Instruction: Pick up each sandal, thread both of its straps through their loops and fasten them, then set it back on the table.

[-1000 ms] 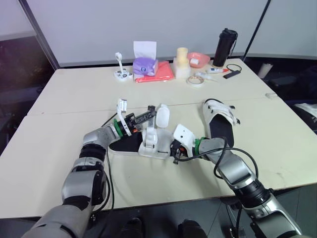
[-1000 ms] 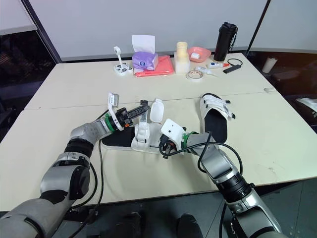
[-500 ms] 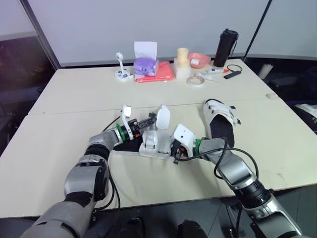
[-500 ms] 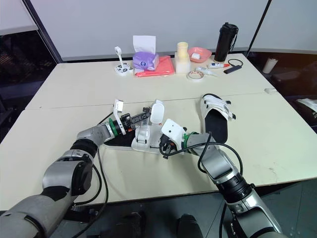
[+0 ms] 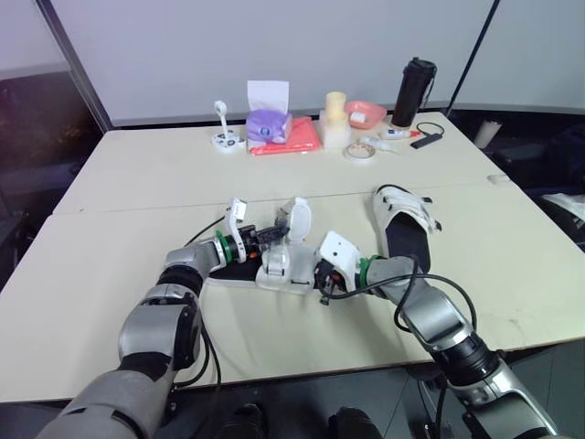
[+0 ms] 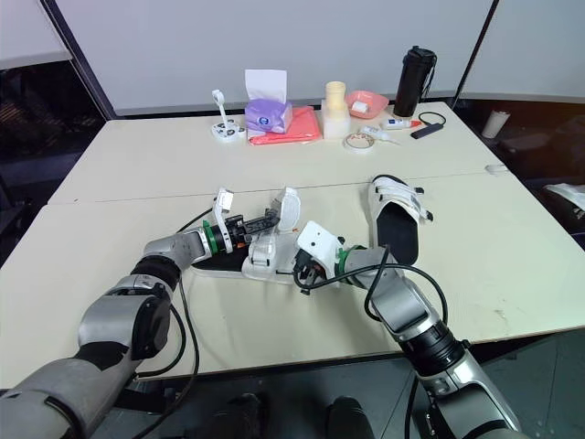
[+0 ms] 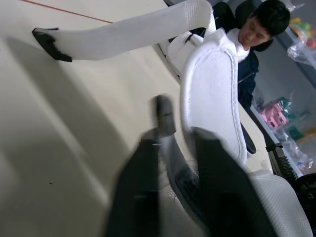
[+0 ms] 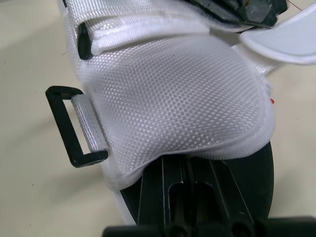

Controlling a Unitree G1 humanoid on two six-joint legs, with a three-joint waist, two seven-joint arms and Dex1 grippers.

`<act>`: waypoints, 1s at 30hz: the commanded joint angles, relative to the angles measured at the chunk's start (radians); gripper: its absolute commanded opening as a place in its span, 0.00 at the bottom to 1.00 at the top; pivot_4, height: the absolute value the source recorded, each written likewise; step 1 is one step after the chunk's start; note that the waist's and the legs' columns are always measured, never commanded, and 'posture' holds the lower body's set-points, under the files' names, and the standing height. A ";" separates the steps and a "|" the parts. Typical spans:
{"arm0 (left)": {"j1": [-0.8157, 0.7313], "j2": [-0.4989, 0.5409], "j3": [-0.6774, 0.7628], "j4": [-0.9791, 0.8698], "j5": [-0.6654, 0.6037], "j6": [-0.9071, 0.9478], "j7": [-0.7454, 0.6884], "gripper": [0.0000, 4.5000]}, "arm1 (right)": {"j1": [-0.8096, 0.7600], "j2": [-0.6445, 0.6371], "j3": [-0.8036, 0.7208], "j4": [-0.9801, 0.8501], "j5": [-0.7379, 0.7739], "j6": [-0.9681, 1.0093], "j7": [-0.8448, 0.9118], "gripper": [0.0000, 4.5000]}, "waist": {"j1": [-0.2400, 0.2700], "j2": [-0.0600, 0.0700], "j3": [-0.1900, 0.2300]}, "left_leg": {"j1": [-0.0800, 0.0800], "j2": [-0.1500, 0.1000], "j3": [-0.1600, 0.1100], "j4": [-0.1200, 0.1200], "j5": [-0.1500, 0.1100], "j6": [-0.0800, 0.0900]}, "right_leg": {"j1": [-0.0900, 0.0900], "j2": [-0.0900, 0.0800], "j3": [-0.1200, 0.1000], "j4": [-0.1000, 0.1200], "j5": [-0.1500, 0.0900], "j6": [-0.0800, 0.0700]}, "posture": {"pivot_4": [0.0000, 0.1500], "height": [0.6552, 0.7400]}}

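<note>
Evidently the near sandal [image 5: 274, 267] lies mid-table [image 5: 101, 274], the second sandal [image 5: 404, 227] at three o'clock. The left gripper [image 5: 272, 233] is slightly open at a floppy strap [image 7: 164, 118]. The right gripper [image 5: 322, 283] is at the sole, its grip unclear. The webbing looks light and soft, so hold it near the tip.

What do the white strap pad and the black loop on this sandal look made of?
White strap pad: woven synthetic mesh, matte, probably padded; fine dotted weave, soft bulge. Black loop: likely moulded plastic, smooth, faint sheen; rigid straight bars, though coated metal is possible.
</note>
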State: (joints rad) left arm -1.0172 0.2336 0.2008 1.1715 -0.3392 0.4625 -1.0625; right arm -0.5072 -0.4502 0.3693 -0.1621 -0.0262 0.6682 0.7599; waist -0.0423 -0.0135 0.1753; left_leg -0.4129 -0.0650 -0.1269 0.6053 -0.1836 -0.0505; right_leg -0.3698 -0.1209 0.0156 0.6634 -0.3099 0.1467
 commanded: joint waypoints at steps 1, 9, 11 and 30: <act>0.029 0.029 0.025 0.037 0.013 0.017 0.087 0.64 | 0.009 0.004 0.023 0.006 0.004 0.000 0.011 0.00 | 0.000 0.000 -0.003 | 0.003 0.000 0.000 -0.001 0.000 0.000 | 0.003 0.000 0.000 0.000 0.000 0.000 | 1.00 1.00; 0.052 0.071 -0.008 0.017 0.065 -0.068 0.131 0.93 | 0.004 0.006 0.026 0.015 0.007 -0.004 0.010 0.00 | -0.005 -0.001 -0.007 | 0.020 0.004 -0.001 -0.002 -0.002 -0.004 | 0.017 0.003 0.001 -0.001 -0.002 0.003 | 1.00 1.00; 0.052 0.081 -0.001 0.013 0.057 -0.079 0.126 0.93 | 0.004 0.008 0.027 0.017 0.007 -0.005 0.009 0.00 | -0.005 -0.001 -0.007 | 0.021 0.005 -0.002 -0.003 -0.002 -0.004 | 0.017 0.003 0.002 -0.002 -0.002 0.003 | 1.00 1.00; 0.223 0.086 0.104 -0.435 -0.252 0.469 -0.007 0.93 | -0.031 0.022 0.024 0.054 0.011 -0.035 0.016 0.00 | -0.016 -0.003 -0.006 | 0.005 0.004 -0.005 -0.012 0.000 -0.001 | -0.004 0.004 0.003 -0.003 0.001 -0.002 | 1.00 1.00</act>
State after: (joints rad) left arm -0.8093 0.3241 0.3062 0.7918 -0.5593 0.8791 -1.0782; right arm -0.5290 -0.4350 0.3872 -0.1243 -0.0160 0.6335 0.7741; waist -0.0578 -0.0163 0.1691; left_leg -0.4081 -0.0612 -0.1317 0.5931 -0.1836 -0.0517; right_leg -0.3733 -0.1167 0.0189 0.6608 -0.3091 0.1444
